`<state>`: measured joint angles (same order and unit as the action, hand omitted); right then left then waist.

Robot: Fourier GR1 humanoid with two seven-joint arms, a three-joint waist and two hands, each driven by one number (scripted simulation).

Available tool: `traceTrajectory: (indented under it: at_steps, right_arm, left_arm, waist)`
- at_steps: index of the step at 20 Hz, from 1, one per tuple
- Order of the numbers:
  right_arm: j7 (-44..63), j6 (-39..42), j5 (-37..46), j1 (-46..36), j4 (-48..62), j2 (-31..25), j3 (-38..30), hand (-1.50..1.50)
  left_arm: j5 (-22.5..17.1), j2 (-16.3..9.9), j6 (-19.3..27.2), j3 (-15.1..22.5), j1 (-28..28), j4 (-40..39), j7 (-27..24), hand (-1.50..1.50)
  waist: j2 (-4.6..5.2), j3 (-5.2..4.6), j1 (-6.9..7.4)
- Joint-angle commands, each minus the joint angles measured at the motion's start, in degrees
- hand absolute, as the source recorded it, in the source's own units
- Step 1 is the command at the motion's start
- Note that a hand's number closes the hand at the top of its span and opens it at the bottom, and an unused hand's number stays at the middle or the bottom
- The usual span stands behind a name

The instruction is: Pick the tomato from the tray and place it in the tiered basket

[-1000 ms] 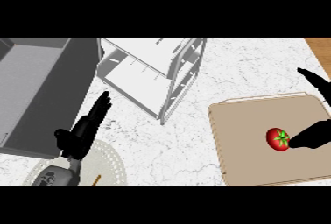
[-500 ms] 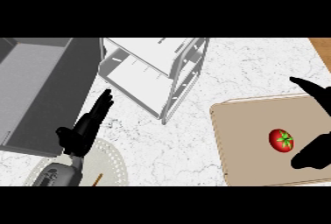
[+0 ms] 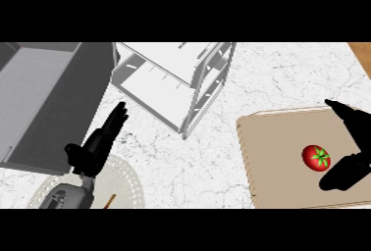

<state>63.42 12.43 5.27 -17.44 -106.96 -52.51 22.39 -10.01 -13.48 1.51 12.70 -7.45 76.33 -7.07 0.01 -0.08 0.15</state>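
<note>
My right hand (image 3: 354, 147) hovers over the tray (image 3: 279, 147) at the counter's right edge, fingers and thumb spread wide around the tomato (image 3: 316, 158) without closing on it. The tomato lies near the tray's middle. My left hand (image 3: 98, 142) rests open, fingers straight, just left of the basket (image 3: 174, 83).

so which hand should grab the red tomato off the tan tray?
Right hand: it is open around the red tomato on the tan tray. Left hand rests far across the counter.
</note>
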Motion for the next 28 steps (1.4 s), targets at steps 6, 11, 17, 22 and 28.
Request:
traceTrajectory:
  at_steps: [6, 11, 17, 22, 28]
  right_arm:
    - [2.7, -2.2, 7.2, 6.3, 2.5, 8.0, 0.6, -1.50]
    - [1.7, 0.3, 9.9, 4.6, 8.5, 9.8, -1.0, -1.50]
    - [-0.6, 2.6, 10.7, 8.2, 8.6, 10.6, -4.6, -1.50]
    - [-6.0, 2.3, 17.1, 8.1, 14.8, 16.4, -5.7, -1.50]
    - [-11.3, 4.6, 19.9, 8.2, 20.4, 19.5, -8.7, -1.50]
  left_arm:
    - [2.5, 2.7, 0.9, -1.4, -2.5, -3.3, -0.8, 0.00]
    - [1.6, 1.7, -1.9, -2.5, -0.9, -1.8, 0.0, 0.00]
    - [4.9, 4.4, -0.4, -0.6, 2.1, 0.1, -1.0, 0.00]
    - [3.3, 1.7, -4.2, -4.6, 0.4, 2.8, 2.9, 0.00]
    - [4.3, 3.8, -4.9, -7.1, -1.8, -3.2, 0.0, 0.00]
  waist:
    - [0.00, 0.06, -0.38]
    - [0.00, 0.06, -0.06]
    - [-0.06, 0.06, -0.22]
    - [-0.03, 0.08, 0.00]
    - [0.01, 0.07, -0.13]
